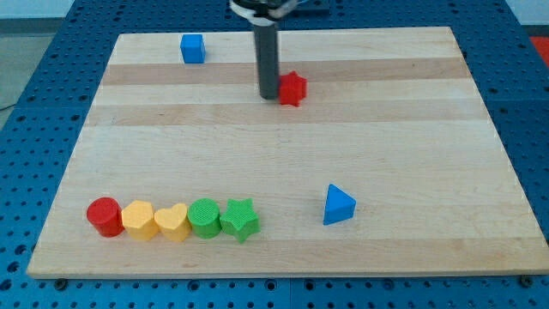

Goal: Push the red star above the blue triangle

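Pale wooden counter (pixel 283 154) lies over a blue pegboard (pixel 34 129). No gripper is fitted, so nothing spreads or pinches; the arm ends in a dark rod, and my tip (pixel 269 95) rests on the counter near the view's top, touching or just beside the left side of the red star (pixel 292 88). The star therefore lies to the view's right of my tip. The blue triangle (pixel 338 206) sits well apart, toward the view's bottom and a little further right. Judging by this, the star needs only a short nudge rightward to stand directly above the triangle.

A blue cube (pixel 192 48) sits at top left. Along the bottom left runs a row: red cylinder (pixel 105 215), yellow block (pixel 139 220), yellow heart (pixel 171 222), green block (pixel 204 217), green star (pixel 240 219).
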### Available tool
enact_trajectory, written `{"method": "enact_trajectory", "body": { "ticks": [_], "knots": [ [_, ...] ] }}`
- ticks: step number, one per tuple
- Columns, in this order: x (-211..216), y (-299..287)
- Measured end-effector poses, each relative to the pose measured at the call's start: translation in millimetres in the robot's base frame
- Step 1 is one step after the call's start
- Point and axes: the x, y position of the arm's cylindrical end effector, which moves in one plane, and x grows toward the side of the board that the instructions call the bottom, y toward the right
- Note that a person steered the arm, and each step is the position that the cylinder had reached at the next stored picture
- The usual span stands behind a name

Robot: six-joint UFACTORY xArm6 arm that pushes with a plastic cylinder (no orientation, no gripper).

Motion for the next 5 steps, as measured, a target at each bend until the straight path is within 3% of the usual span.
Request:
{"method": "enact_trajectory", "body": {
  "ticks": [2,4,5],
  "knots": [
    [-42,37],
    [9,62],
    [-43,54]
  ]
}}
